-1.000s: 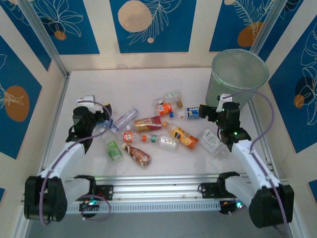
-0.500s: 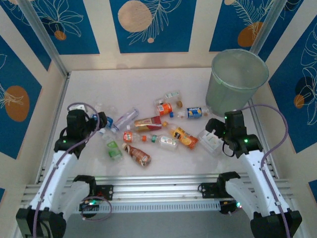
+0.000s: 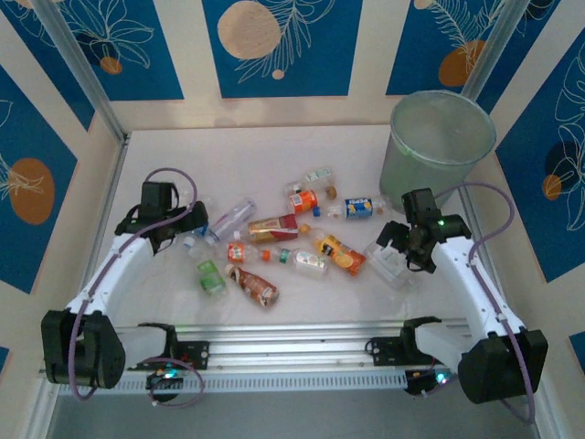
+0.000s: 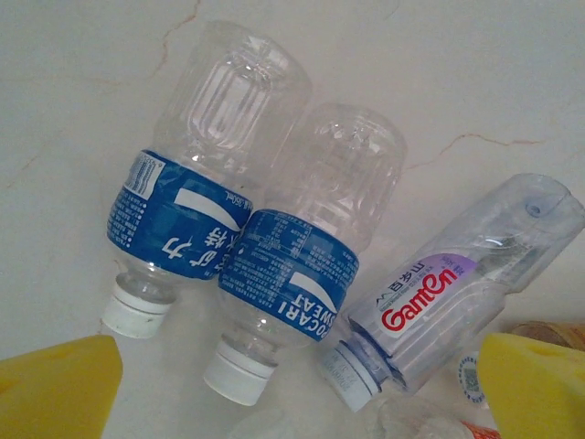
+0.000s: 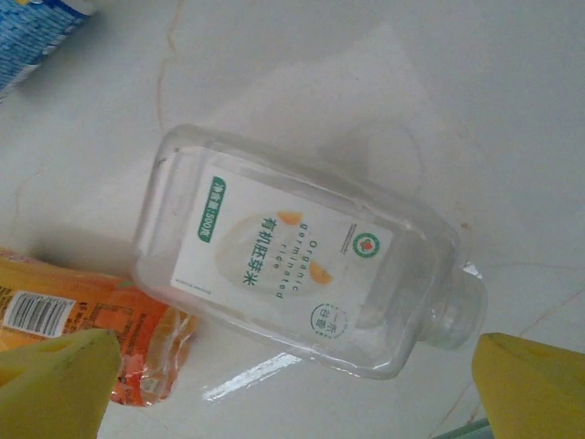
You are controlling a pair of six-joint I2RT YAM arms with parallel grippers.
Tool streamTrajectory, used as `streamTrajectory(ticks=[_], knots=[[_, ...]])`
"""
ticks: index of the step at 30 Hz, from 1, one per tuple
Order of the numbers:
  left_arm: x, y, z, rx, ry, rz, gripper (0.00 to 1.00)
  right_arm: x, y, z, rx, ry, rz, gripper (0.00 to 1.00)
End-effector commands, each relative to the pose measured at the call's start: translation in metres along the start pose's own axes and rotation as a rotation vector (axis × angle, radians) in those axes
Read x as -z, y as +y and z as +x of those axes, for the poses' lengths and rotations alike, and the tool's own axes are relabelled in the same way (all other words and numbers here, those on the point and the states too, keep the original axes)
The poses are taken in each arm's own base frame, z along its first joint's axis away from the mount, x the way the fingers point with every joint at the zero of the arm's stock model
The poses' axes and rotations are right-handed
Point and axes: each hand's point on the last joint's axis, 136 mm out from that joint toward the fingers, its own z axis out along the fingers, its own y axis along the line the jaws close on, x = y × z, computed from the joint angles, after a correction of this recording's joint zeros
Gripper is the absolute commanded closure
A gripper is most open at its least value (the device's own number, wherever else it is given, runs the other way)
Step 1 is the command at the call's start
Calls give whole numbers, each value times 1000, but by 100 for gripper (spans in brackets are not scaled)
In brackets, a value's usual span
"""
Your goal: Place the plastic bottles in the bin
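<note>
Clear plastic bottles (image 3: 272,227) are scattered on the table (image 3: 238,165); left gripper (image 4: 297,393) and right gripper (image 5: 292,384) are held spread over them, empty; the round, tapered, translucent bin (image 3: 407,174) is set at its far right corner

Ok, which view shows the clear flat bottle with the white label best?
The right wrist view: the clear flat bottle lies on its side close up, its white label and green print sharp. In the top external view the bottle is a small pale shape at the right of the pile, label unreadable.
</note>
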Motion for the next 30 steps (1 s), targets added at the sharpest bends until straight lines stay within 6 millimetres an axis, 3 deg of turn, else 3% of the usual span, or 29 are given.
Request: streamTrajectory(ticks=[1,5,9,15,21,24,30], knots=[[6,-12,-14,-18,-33,41,0,5,0,-3,-57,-10,-47,1],[10,-11,-16,-22,-45,40,1,13,-1,-20,-97,-48,-101,1],[13,-10,-16,-26,-52,36,0,8,-2,-26,-122,-26,-139,1],[18,-11,-17,-25,-61,41,1,-11,-12,-13,-192,48,-142,1],[19,-12,-16,-27,-54,45,1,-18,-8,2,-196,89,-202,1],[20,-11,-15,-26,-53,45,1,-12,4,8,-122,90,-236,1],[21,-12,-17,-20,-61,49,0,3,49,27,178,88,-241,5]])
